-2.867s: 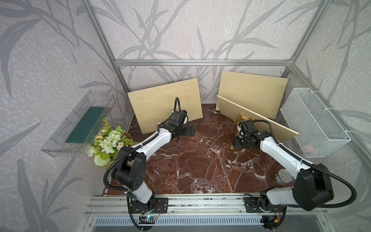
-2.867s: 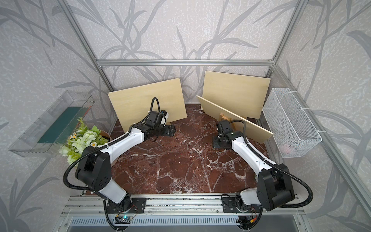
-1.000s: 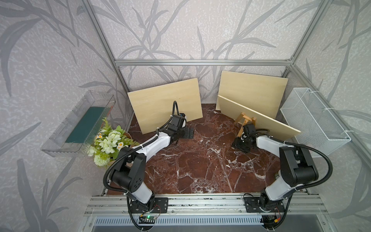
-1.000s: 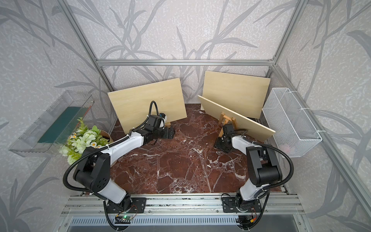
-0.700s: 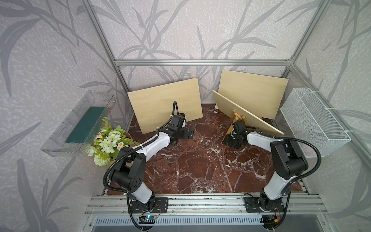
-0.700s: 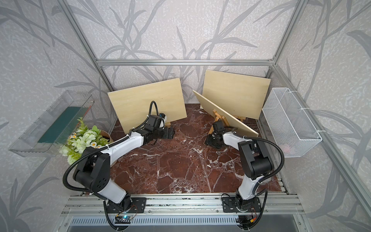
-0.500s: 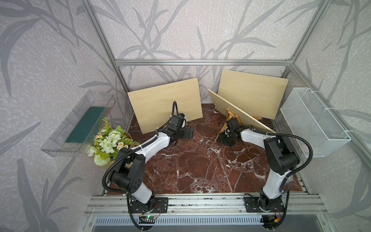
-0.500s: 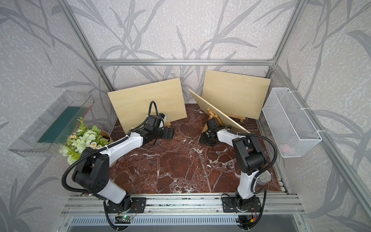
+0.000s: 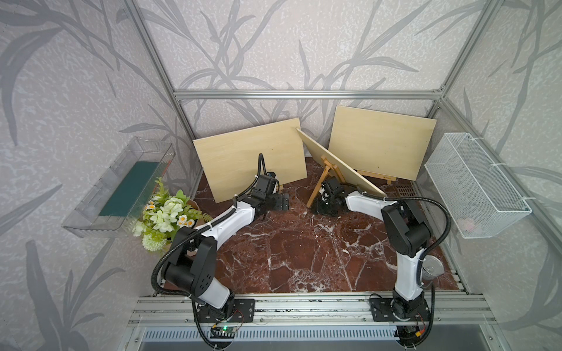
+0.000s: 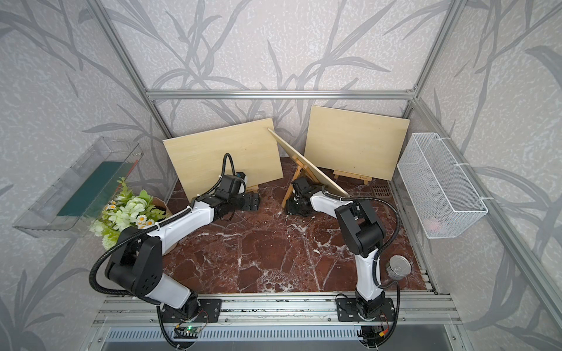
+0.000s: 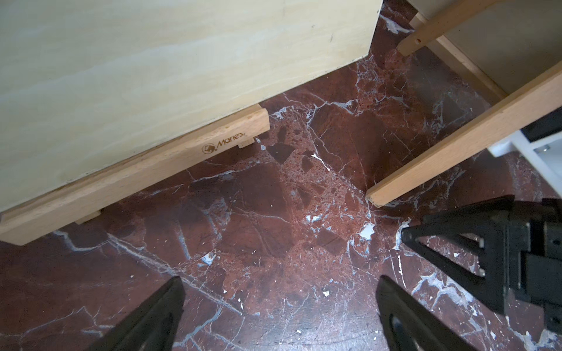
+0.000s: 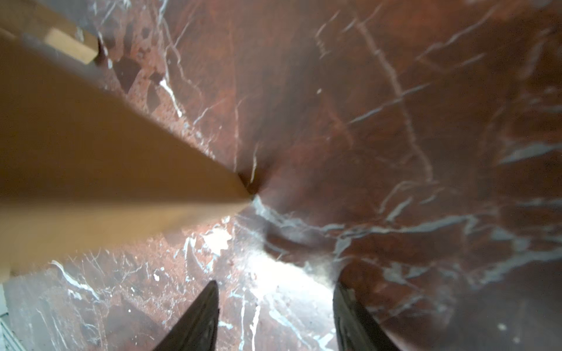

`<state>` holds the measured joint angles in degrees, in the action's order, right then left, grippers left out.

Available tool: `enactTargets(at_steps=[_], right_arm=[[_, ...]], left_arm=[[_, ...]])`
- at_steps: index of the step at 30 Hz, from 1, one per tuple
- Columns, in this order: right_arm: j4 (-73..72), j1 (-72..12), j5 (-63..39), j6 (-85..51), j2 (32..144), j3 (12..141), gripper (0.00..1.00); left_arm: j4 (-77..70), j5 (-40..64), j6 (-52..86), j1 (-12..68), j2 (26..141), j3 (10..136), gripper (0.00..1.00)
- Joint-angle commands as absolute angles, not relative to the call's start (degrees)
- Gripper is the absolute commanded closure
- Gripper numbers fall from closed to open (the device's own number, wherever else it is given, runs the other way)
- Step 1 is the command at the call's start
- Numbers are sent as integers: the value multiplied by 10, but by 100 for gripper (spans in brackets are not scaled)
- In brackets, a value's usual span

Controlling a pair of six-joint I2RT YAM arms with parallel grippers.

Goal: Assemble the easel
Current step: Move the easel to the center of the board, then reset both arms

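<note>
Left claw (image 11: pixel 279 278) gapes before "Maries"-stamped easel ledge (image 11: pixel 137 173).

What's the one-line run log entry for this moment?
left gripper open, empty | right gripper open, beside leg of middle easel | wooden board leaning on it

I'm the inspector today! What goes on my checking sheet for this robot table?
Surface: red marble tabletop, white specks scattered.
Job's things: left board and right board lean on easels; middle board stands edge-on between them.
Clutter: flowers, tin can.
Grippers: left gripper open, empty; right gripper open beside the middle easel leg, nothing between jaws.
Cables: black hoses loop off both arms.
Surroundings: wire basket, clear tray on leaf-patterned walls.
</note>
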<state>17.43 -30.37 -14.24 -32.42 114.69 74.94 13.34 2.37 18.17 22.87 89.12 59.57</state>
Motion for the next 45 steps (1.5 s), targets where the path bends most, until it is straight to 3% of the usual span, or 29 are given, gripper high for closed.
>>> enactTargets(at_steps=[1, 9, 15, 18, 21, 25, 27, 29, 37, 45], right_arm=[[216, -334, -131, -282, 1108, 729, 39], [293, -399, -154, -152, 953, 702, 27], [298, -403, -201, -105, 842, 827, 25], [312, -360, -147, -89, 816, 933, 24], [309, -254, -106, -131, 814, 981, 22], [261, -126, -38, -184, 825, 919, 21], [230, -108, 4, -165, 835, 870, 14], [227, -99, 23, -145, 858, 840, 7], [164, -80, 97, -187, 905, 694, 6], [130, -77, 175, -131, 948, 622, 5]], left_arm=[[132, 8, 202, 223, 867, 589, 1], [130, -12, 205, 220, 848, 591, 1], [138, -50, 203, 215, 816, 589, 1], [151, -78, 196, 209, 790, 583, 1], [170, -119, 180, 199, 761, 574, 1], [182, -144, 185, 157, 719, 548, 1], [186, -157, 185, 139, 707, 538, 1], [190, -167, 185, 121, 701, 531, 1], [164, -209, 220, 41, 697, 481, 1], [58, -277, 69, 6, 716, 427, 1]])
